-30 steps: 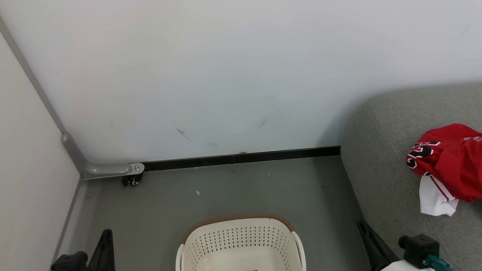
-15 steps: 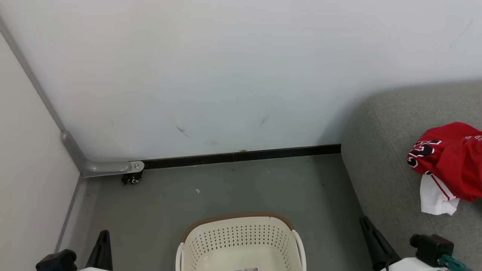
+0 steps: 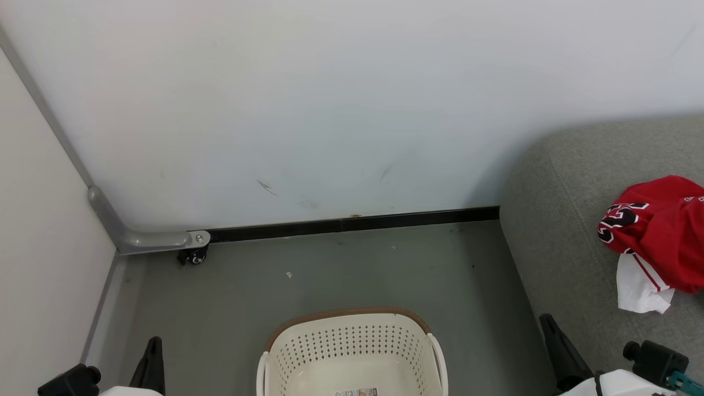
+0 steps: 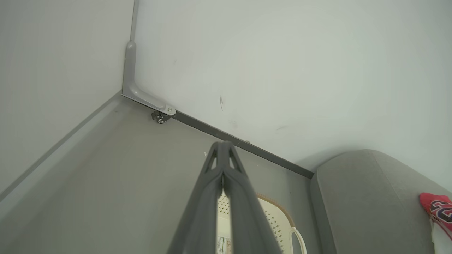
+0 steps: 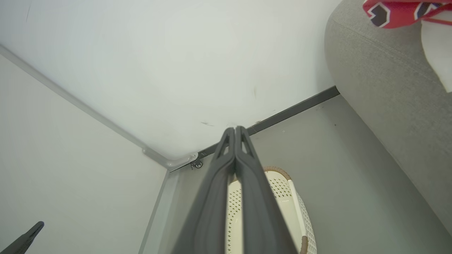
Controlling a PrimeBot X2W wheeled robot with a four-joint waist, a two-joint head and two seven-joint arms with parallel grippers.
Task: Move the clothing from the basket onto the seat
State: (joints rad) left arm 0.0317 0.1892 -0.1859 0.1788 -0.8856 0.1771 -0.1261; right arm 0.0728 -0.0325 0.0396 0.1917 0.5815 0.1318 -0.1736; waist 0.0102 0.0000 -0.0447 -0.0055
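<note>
The clothing, red with a black-and-white number and white lining, lies bunched on the grey seat at the right. The cream basket stands on the floor at bottom centre; the part of its floor that shows holds just a label sticker. My left gripper is shut at the lower left, left of the basket. My right gripper is shut at the lower right, between basket and seat. In the left wrist view, the shut left gripper stands above the basket. In the right wrist view, the shut right gripper does too, with the clothing at the top right.
A white wall with a black baseboard closes the back. A pale side panel with a grey bracket and small caster stands at the left. Grey floor lies open between the wall, basket and seat.
The head view has tilted down a little, so more of the basket's floor and its label show. Both grippers have drifted slightly outward. The clothing has not moved on the seat.
</note>
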